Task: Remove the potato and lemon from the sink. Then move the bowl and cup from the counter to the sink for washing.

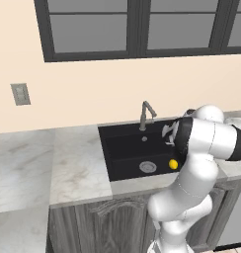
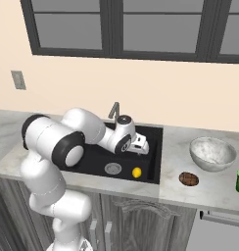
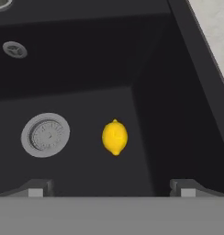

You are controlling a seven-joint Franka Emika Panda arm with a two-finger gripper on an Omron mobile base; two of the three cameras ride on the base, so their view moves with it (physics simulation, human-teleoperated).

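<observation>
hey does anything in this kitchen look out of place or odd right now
One thing: a lemon lies on the floor of the black sink, beside the drain, under the open gripper. The potato sits on the counter by the bowl. Nothing looks spilled, tipped or damaged.

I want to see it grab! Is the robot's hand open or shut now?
Gripper: open, holding nothing, above the lemon in the sink.
</observation>
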